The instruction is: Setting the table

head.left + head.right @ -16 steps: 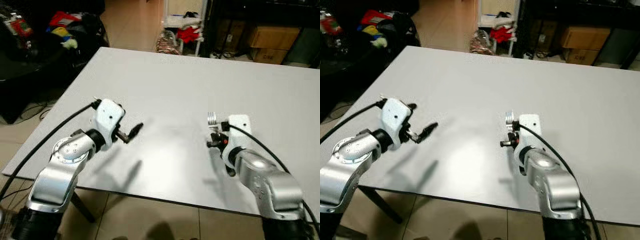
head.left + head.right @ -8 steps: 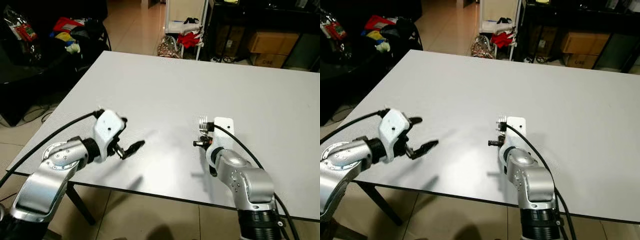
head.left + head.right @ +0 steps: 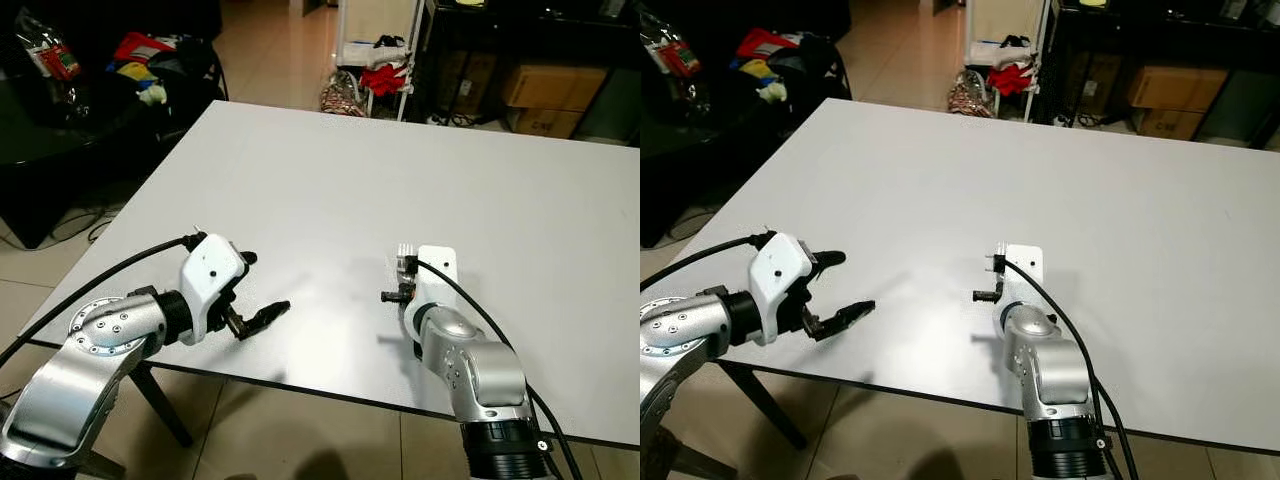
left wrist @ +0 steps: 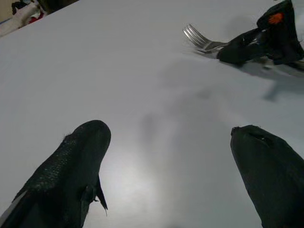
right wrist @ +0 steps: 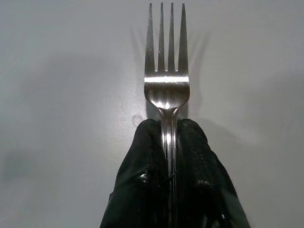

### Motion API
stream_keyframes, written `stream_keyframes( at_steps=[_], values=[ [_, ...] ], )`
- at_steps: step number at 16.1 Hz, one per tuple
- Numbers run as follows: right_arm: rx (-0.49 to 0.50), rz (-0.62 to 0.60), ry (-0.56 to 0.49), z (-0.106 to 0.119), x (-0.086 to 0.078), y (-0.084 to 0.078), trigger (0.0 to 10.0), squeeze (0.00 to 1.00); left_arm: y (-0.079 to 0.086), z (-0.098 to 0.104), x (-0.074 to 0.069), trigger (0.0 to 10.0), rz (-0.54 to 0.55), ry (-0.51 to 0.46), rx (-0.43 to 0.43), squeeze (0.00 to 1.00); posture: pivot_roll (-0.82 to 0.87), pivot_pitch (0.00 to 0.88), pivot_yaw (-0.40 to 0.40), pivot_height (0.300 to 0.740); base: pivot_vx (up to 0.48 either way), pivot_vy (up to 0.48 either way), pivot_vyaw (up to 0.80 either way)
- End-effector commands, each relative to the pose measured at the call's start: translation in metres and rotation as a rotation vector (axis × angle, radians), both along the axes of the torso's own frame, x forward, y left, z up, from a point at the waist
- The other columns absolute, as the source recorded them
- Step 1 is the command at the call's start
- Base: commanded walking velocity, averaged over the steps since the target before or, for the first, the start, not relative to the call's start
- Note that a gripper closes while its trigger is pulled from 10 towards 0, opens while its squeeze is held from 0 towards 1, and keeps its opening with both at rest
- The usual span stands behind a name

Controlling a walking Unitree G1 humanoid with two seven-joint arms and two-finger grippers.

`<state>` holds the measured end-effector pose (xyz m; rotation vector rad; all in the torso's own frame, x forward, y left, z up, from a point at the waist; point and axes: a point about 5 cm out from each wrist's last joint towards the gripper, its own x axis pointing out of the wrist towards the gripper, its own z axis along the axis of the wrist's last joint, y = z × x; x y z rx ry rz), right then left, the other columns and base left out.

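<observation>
Two black fingers [image 5: 147, 166] pinch a silver fork [image 5: 166, 80] by its neck, over the grey table [image 5: 61, 95].

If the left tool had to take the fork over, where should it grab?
Probably the head, at the tines. The right tool is shut on the fork at its neck, leaving the head free. The left tool, open, would come in from the tine end, fingers across the head.
</observation>
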<state>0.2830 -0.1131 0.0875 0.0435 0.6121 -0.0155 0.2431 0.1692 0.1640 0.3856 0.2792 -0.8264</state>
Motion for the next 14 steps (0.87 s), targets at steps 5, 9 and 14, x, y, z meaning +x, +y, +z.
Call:
stream_keyframes(
  at_steps=[5, 9, 14],
  values=[
    [0.03, -0.023, 0.057, -0.011, -0.003, 0.001, 10.0, 1.0, 0.0, 0.005, -0.001, 10.0, -0.016, -0.005, 0.009, 0.0, 0.09, 0.0, -0.02, 0.74, 0.0, 0.0, 0.0],
    [0.05, -0.027, 0.046, -0.009, -0.001, 0.002, 10.0, 1.0, 0.002, 0.006, 0.001, 10.0, -0.015, -0.001, 0.016, 0.0, 0.08, 0.0, -0.017, 0.74, 0.0, 0.0, 0.0],
    [0.035, -0.046, -0.105, 0.034, -0.004, -0.017, 10.0, 1.0, -0.001, 0.019, 0.01, 10.0, 0.024, -0.075, -0.051, 0.0, 0.06, 0.0, -0.018, 0.74, 0.0, 0.0, 0.0]
  ],
)
